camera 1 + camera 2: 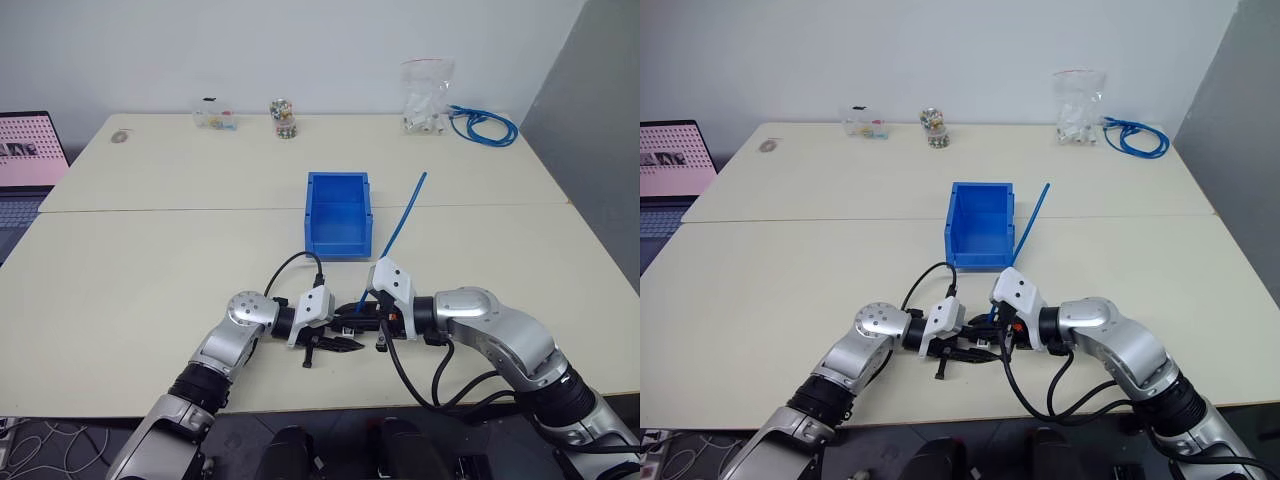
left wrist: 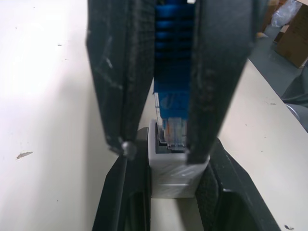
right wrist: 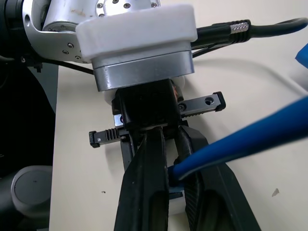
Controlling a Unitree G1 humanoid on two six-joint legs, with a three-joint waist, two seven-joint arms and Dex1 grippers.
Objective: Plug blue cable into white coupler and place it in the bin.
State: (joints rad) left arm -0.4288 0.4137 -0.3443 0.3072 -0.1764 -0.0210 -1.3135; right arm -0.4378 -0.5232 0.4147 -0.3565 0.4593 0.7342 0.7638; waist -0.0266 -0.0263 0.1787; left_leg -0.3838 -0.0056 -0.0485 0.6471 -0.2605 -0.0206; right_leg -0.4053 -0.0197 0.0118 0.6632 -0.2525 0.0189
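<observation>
So I'm at two cream tables (image 1: pixel 150 290) pushed together, matte tops with a thin seam running across, plain white wall behind and a grey partition (image 1: pixel 590 110) off to my right. Far left edge there's a laptop (image 1: pixel 25 160) with a pinkish screen. Along the back, left to right: a small round disc (image 1: pixel 122 136), a little clear box of colourful bits (image 1: pixel 214 115), a glass jar of beads (image 1: pixel 283 119), a clear plastic bag of white parts (image 1: pixel 425 100) and a coiled bundle of blue cable (image 1: pixel 485 126).

The bin (image 1: pixel 339 214) sits mid-table — glossy blue plastic, boxy, open top, lip facing me.

Down front, my two hands meet nose to nose just above the tabletop. My left gripper (image 1: pixel 335 344) has its ribbed black fingers clamped on the white coupler (image 2: pixel 173 166), a tiny smooth block. My right gripper (image 1: pixel 368 325) is pinched on the plug end of the blue cable (image 1: pixel 403 222) — thin, stiff-looking, sticking up and away toward the bin's right side. In my left wrist view the clear plug sits right at the coupler's opening, partly inside it.
</observation>
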